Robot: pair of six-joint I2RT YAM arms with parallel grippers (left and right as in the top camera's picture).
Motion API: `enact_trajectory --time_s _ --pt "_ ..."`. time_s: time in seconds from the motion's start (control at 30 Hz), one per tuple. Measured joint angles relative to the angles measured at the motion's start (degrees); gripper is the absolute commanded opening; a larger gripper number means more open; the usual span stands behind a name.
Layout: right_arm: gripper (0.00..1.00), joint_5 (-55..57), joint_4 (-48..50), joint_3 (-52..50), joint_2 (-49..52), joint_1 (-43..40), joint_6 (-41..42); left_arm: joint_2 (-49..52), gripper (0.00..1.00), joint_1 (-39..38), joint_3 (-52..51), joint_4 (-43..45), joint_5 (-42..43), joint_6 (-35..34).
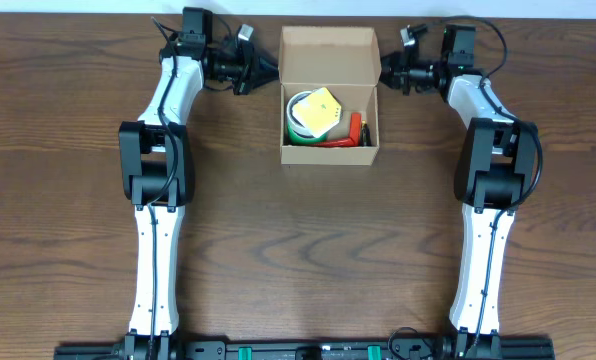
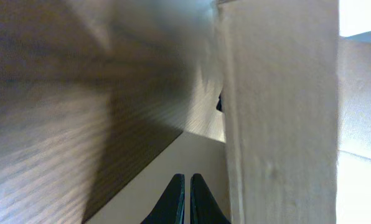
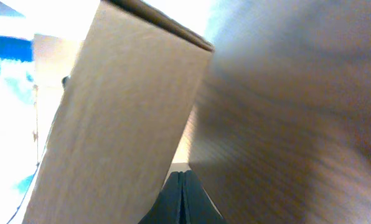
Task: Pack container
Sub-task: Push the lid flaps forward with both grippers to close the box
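Closest to the arm bases, bare brown surface (image 1: 298,250) lies between the two arms. Farther out sits the container (image 1: 328,153), its top open, with a yellow item (image 1: 318,110), a green-and-white roll (image 1: 298,128) and a red item (image 1: 356,128) inside. At the far end, beside the open flap lid (image 1: 328,55), the left gripper (image 1: 268,68) and right gripper (image 1: 386,72) flank the side walls. Each is closed on nothing, probably so the narrow tips can steady the box or nudge the flap. Contact cannot be told.

The container (image 1: 328,52), a plain tan cardboard box, sits upright at the far middle of the bench (image 1: 298,250), flap lid open on its far side.
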Motion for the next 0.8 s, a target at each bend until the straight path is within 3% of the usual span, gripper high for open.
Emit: enact_trajectory --time_s 0.23,0.4,0.53,0.67,0.8 --pt "0.01 -6.8 15.0 0.0 0.0 0.0 10.3 0.0 0.06 -0.1 0.0 9.3 3.2 -4.7" --pt "0.02 -11.0 27.3 0.0 0.1 0.0 21.0 0.0 0.06 -0.7 0.0 9.6 4.0 -5.1" --pt "0.02 -13.1 43.1 0.0 0.1 0.1 32.9 0.0 0.06 -1.3 0.0 9.4 3.2 -4.9" --pt "0.02 -14.4 58.2 0.1 0.1 0.4 45.9 -1.3 0.06 -1.7 0.0 5.8 1.3 -3.9" --pt "0.02 -15.2 70.1 0.1 0.1 0.9 58.5 -6.1 0.06 -1.8 -0.2 -4.5 -3.3 1.2"
